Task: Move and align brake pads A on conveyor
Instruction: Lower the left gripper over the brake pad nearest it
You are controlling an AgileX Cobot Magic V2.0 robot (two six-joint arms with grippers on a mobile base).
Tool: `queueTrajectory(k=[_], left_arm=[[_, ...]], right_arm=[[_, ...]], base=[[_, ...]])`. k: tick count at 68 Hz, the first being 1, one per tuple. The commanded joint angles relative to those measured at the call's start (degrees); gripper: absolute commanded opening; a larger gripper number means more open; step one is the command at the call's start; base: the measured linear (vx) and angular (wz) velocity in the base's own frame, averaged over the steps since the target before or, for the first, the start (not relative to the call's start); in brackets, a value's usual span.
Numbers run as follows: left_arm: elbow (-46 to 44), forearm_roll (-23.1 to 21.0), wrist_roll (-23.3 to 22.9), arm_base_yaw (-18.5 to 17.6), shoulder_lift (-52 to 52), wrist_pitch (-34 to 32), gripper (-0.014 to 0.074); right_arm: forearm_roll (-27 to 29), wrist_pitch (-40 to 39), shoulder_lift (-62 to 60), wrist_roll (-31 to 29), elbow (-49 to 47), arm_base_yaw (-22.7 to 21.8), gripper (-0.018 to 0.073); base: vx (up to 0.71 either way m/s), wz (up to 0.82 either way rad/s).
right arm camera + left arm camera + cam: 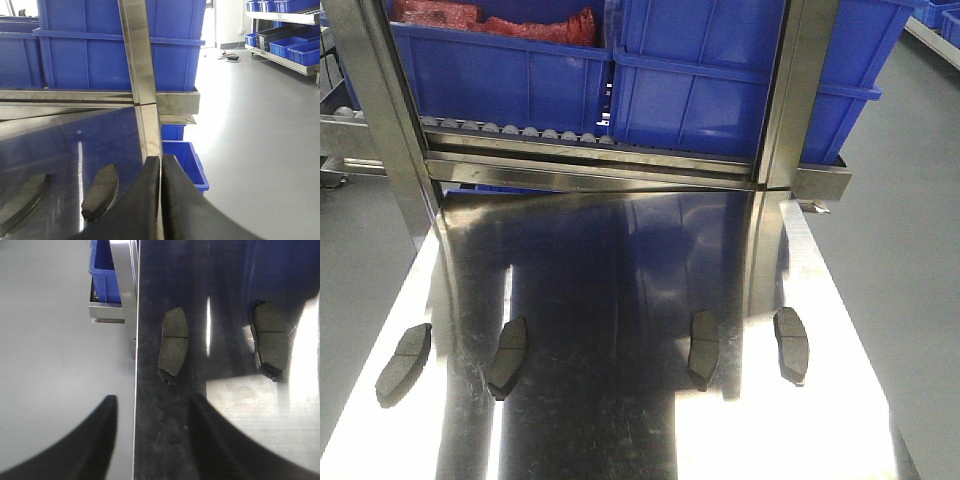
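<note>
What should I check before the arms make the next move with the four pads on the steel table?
1. Four pads lie flat and apart on the steel table: ok.
2. Left gripper open: ok.
3. Left gripper over the leftmost pad: not ok; the pad lies beyond the fingertips.
4. Right gripper open: not ok; shut and empty.
5. Belt in view as the target: cannot tell; no picture shows it.
</note>
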Motion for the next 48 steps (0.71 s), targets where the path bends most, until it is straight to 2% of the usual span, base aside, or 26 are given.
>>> queueTrajectory(k=[1, 9, 24, 27, 34, 39, 48], left_arm=[[-2.1, -0.2, 0.1, -0.2, 0.1, -3.2, 0.0517], [-2.1, -0.2, 0.1, -0.2, -0.1, -4.6, 0.0580], [-2.5, -0.9, -1.3, -0.2, -0.1, -6.4, 0.0575], [-3.5, -1.0, -0.3, -0.2, 0.6, -5.8, 0.0575], [-8.3, -2.6, 5.0, -0.2, 4.3, -1.8, 0.0575], [-13.1, -6.2, 9.1, -0.2, 8.8, 2.1, 0.0575], [-20.9, -10.9, 12.5, -0.2, 18.5, 7.3, 0.0575]], right_arm=[[-0.7, -4.4, -0.7, -0.5, 0.7, -0.3, -0.0011], [-0.7, -4.4, -0.7, -0.5, 0.7, -0.3, -0.0011], [-0.7, -4.4, -0.7, -0.5, 0.7, -0.3, -0.0011], [-0.7, -4.4, -0.7, -0.5, 0.7, -0.3, -0.0011], [-0.7, -4.4, -0.7, -0.5, 0.7, -0.3, -0.0011], [-0.7, -4.4, -0.7, -0.5, 0.7, -0.3, -0.0011], [-0.7, -4.4, -0.7, -0.5, 0.7, -0.3, -0.0011]], base=[[0.00, 0.00], [0.00, 0.00], [0.00, 0.00], [0.00, 0.00], [0.00, 0.00], [0.00, 0.00], [0.00, 0.00]])
